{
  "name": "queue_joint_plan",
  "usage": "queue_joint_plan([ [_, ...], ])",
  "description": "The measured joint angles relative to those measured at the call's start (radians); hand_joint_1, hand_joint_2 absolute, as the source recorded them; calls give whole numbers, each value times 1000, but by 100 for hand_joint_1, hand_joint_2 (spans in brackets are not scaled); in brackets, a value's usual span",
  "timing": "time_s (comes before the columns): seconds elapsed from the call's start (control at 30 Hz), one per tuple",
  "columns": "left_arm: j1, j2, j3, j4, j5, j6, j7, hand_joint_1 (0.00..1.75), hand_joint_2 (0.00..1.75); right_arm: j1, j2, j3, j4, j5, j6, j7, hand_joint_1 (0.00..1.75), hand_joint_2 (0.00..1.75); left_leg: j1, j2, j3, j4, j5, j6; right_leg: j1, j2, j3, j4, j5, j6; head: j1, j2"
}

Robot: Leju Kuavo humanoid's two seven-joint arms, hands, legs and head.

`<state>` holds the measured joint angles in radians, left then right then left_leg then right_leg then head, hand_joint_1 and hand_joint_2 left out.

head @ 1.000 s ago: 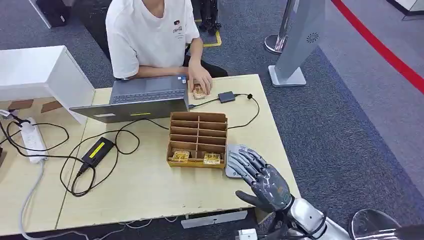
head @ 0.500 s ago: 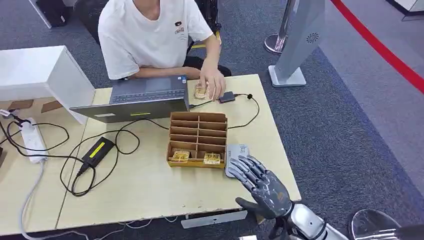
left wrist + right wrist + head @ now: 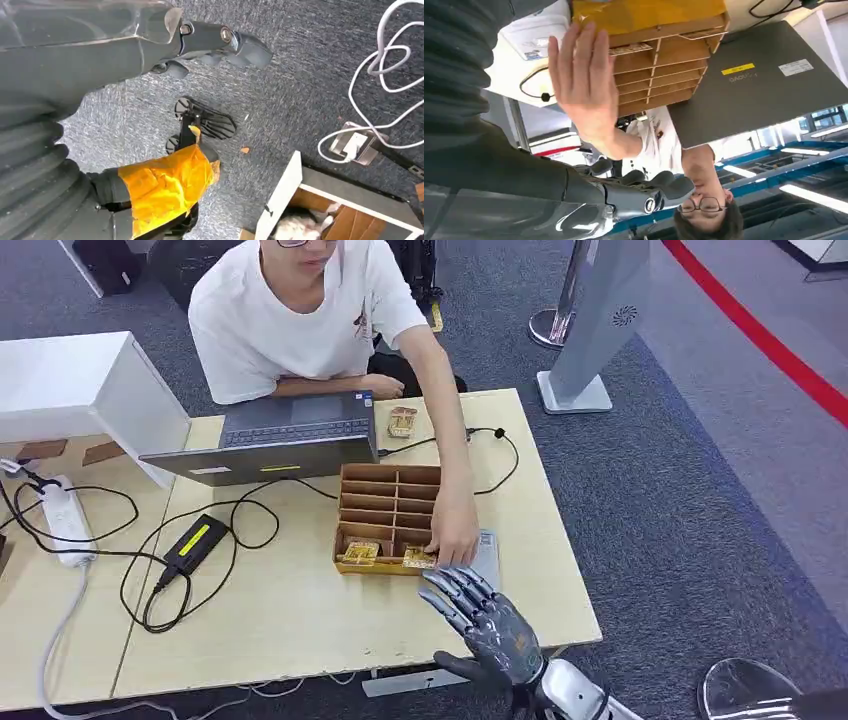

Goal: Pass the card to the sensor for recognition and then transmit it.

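Power strip: a white power strip [image 3: 62,522] lies at the far left of the table [image 3: 290,620], its cables trailing across the wood.
Adapter: a black adapter with a yellow label [image 3: 195,542] sits among looped cables, left of the tray.
Laptop: a grey laptop [image 3: 270,445] stands open toward the person, behind the tray.
Tray: a wooden divided tray [image 3: 394,510] sits mid-table; its nearest row holds the cards.
Card: one card [image 3: 362,552] lies in the near-left compartment, another just right of it under the person's fingers. A further small stack [image 3: 402,421] rests beside the laptop.
Person's hand: the person's hand [image 3: 455,537] reaches over the tray's near-right corner, partly covering the grey sensor [image 3: 487,558] just beside the tray.
Right robot hand: the right robot hand [image 3: 487,625] hovers over the table's near edge, fingers spread apart, holding nothing.
Left robot hand: the left robot hand [image 3: 210,42] hangs over the carpet, fingers open and extended, apparently empty.
Handling: the card looks thin, light, stiff and probably slick; pinching its exposed edge between thumb and finger seems best, since it lies flat in a shallow compartment.
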<state>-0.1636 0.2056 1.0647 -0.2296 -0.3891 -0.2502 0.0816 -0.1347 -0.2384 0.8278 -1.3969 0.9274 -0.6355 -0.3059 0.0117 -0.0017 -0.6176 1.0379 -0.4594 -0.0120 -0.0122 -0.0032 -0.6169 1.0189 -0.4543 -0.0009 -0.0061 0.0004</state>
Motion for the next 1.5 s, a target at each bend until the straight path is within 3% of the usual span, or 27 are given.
queue_joint_plan([
  [0.63,-6,-3,-1,0,-6,9,5,0,175,-26,53,35,66,-24,-1,8,0,175,0,0,1,0,0,0,0,0,0,0,0,0,0,0],
  [1.5,-9,-5,-11,0,-5,15,19,0,175,-34,67,61,105,-60,1,14,0,175,0,0,1,0,0,0,0,0,0,0,0,0,0,0],
])
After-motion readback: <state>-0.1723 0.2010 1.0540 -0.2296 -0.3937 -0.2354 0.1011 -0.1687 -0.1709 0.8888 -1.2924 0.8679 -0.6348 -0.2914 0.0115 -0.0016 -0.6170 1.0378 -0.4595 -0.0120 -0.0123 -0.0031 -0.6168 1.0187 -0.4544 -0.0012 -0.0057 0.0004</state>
